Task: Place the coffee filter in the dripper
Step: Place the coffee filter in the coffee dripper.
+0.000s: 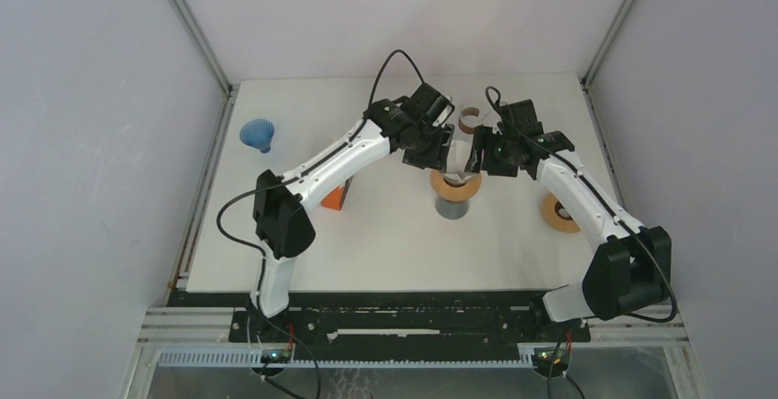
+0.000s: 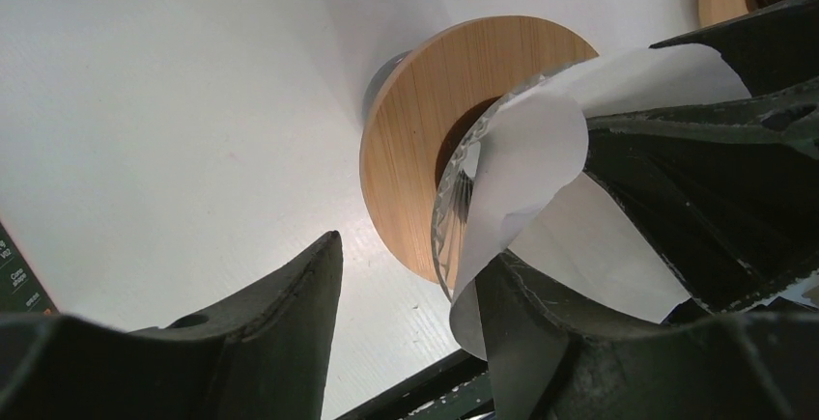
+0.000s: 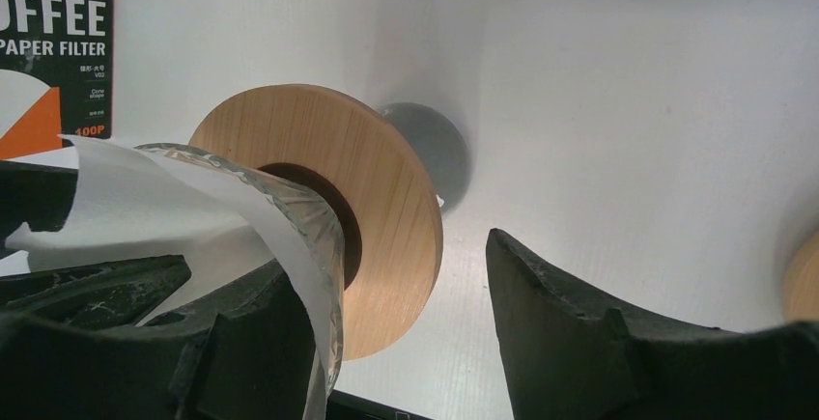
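Coffee filter (image 2: 536, 135) seated in the dripper (image 3: 396, 198) at mid-counter

A white paper cone, thin and matte, is seen lying inside the dripper, near the middle of the white counter (image 1: 367, 252). Its upper edge stands above the rim and is curled and creased rather than smooth. The dripper is made of clear glass with ribbed walls. It is set through a flat, round collar of pale wood with visible grain, and is perched on a dark grey cylindrical cup (image 1: 451, 208).

The left gripper (image 1: 439, 151) and the right gripper (image 1: 481, 156) are both black, with scuffed, wedge-shaped fingers. They are brought together over the dripper from opposite sides. Each is held partly open, with one finger inside the cone against the paper and the other outside, so that the glass rim lies in the gap. Neither is clamped on anything.

Counted: one filter, one glass dripper, one grey cup, two grippers. One box of paper filters (image 3: 48, 53), printed in orange, black and white, is seen just beside the left arm. One second wooden ring (image 1: 558, 213) lies by the right arm. One blue funnel-shaped cone (image 1: 260, 133) is set at the far left. One small brown curved band (image 1: 470, 119) is seen behind the grippers.
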{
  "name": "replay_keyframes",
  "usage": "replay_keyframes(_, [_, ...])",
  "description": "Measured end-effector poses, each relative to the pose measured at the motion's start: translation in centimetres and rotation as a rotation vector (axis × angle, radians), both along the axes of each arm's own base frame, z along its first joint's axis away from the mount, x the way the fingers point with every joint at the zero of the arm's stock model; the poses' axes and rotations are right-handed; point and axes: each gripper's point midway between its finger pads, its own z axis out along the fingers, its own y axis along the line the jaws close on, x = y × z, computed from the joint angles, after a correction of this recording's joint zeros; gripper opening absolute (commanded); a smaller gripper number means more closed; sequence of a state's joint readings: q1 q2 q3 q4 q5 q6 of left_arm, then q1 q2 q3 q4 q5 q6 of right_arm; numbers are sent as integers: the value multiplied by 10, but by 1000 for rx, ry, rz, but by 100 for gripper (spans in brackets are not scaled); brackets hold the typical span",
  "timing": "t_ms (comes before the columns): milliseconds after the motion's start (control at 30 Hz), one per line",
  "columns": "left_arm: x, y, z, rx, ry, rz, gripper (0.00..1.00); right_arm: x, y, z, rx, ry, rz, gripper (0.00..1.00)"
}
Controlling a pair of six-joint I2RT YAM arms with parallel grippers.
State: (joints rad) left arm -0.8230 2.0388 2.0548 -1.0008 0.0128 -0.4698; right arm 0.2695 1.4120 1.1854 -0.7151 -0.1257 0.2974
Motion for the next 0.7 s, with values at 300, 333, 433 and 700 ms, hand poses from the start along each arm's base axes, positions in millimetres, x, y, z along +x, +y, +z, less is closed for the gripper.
replay_keyframes(300, [1,-5,-11,-15,9,-7,58,-4,1,-8,5,18,6,69])
replay_keyframes(333, [1,-6,-13,-18,11,-8,58,-4,1,-8,7,19,8,70])
replay_keyframes(433, [2,-7,-14,-22,11,-9,58,-4,1,-8,8,18,9,71])
replay_keyframes(700, [3,-5,-15,-22,13,-6,60,-6,1,1,15,-10,7,73])
